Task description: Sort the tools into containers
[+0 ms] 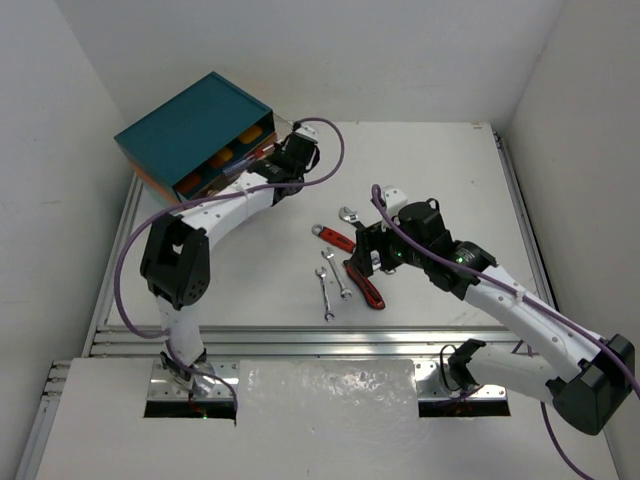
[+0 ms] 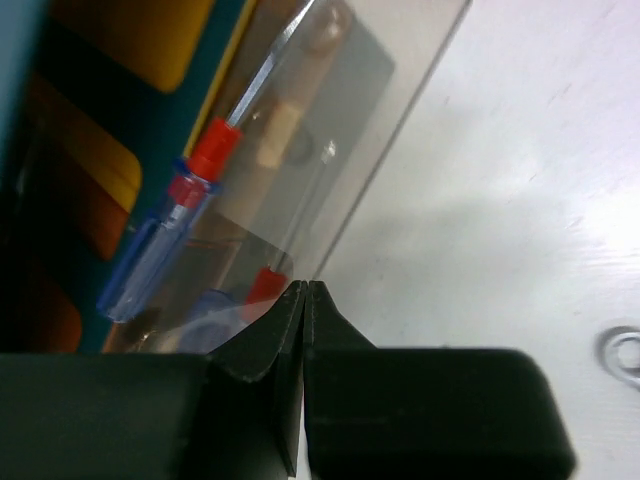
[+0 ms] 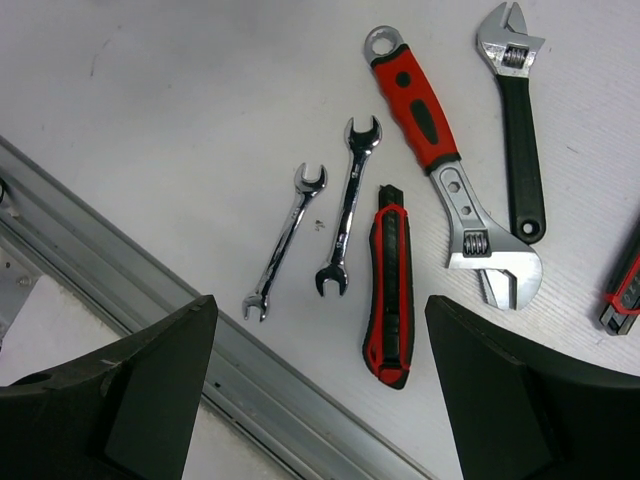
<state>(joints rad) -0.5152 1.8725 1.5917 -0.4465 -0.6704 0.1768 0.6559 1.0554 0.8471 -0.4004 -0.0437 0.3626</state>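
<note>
The teal-topped cabinet (image 1: 195,125) stands at the back left, with amber drawer fronts (image 1: 222,158). One clear drawer (image 2: 340,120) is pulled out. Inside it lie a blue-and-red screwdriver (image 2: 165,240) and a second one (image 2: 262,285). My left gripper (image 1: 287,158) (image 2: 305,287) is shut on the clear drawer's thin edge, its tips at the drawer's near corner. My right gripper (image 1: 372,252) (image 3: 320,300) hovers open above the tools on the table: two silver open-end wrenches (image 3: 285,240) (image 3: 348,205), a red-and-black cutter (image 3: 388,285), a red-handled adjustable wrench (image 3: 440,160) and a black-handled one (image 3: 520,130).
Another red-and-black tool (image 3: 625,290) shows at the right edge of the right wrist view. An aluminium rail (image 1: 300,335) (image 3: 200,330) runs along the table's near edge, close to the wrenches. White walls enclose the table on three sides.
</note>
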